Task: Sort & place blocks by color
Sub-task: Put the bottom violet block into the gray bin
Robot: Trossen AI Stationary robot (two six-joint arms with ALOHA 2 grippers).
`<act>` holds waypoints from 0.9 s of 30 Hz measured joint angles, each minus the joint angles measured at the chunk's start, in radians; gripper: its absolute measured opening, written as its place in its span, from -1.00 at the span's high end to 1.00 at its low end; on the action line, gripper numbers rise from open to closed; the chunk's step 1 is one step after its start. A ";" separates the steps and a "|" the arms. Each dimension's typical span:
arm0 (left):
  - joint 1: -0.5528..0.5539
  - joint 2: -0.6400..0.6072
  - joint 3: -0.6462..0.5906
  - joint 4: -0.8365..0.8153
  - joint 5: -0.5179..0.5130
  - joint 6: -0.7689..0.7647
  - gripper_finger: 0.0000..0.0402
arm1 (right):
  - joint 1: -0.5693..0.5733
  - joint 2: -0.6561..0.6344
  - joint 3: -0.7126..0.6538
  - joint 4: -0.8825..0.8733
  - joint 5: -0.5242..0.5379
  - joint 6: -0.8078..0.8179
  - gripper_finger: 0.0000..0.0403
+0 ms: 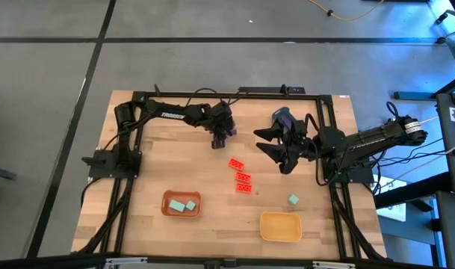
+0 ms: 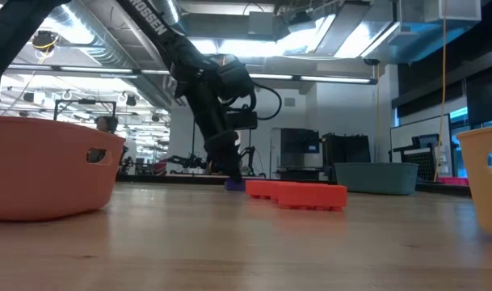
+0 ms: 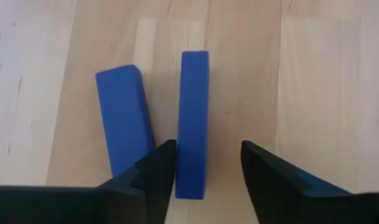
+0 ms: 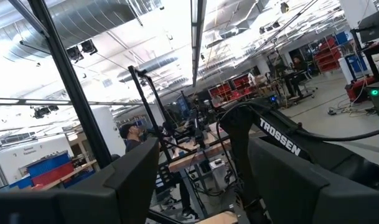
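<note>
Two purple bars lie side by side flat on the wooden table at the far middle. My left gripper (image 3: 208,147) is open, slanting down over the near end of one bar (image 3: 193,118). Its fingers stand on either side of that bar, and the other bar (image 3: 124,118) lies just outside one finger. Three red studded blocks (image 1: 242,176) lie in a row at mid table. One teal cube (image 1: 293,199) sits alone on the right. Two teal cubes (image 1: 181,205) lie in the orange tray (image 1: 167,210). My right gripper (image 1: 269,143) hangs open, raised above the table. My left gripper has one finger (image 3: 159,169) down in the gap between the two bars, right against a long side (image 3: 180,155) of the bar between its fingers; whether it touches, I cannot tell. The other finger stands clear of the bar's opposite side. The bar lies flat on the table.
A yellow tray (image 1: 280,226) stands at the near right, next to the lone teal cube. The low view shows a blue-grey tub (image 2: 375,178) at the far side. Bare wood lies between the red blocks and the trays.
</note>
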 joint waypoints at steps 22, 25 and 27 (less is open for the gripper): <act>0.010 -0.182 -0.006 -0.078 0.049 -0.077 0.81 | 0.000 0.000 0.000 0.002 -0.001 0.001 -0.24; 0.019 -0.310 -0.030 -0.061 0.064 -0.124 0.81 | 0.000 0.000 0.000 0.002 -0.001 0.004 -0.24; 0.012 -0.406 -0.068 -0.016 0.065 -0.162 0.81 | 0.000 0.000 0.000 0.001 -0.001 0.002 -0.24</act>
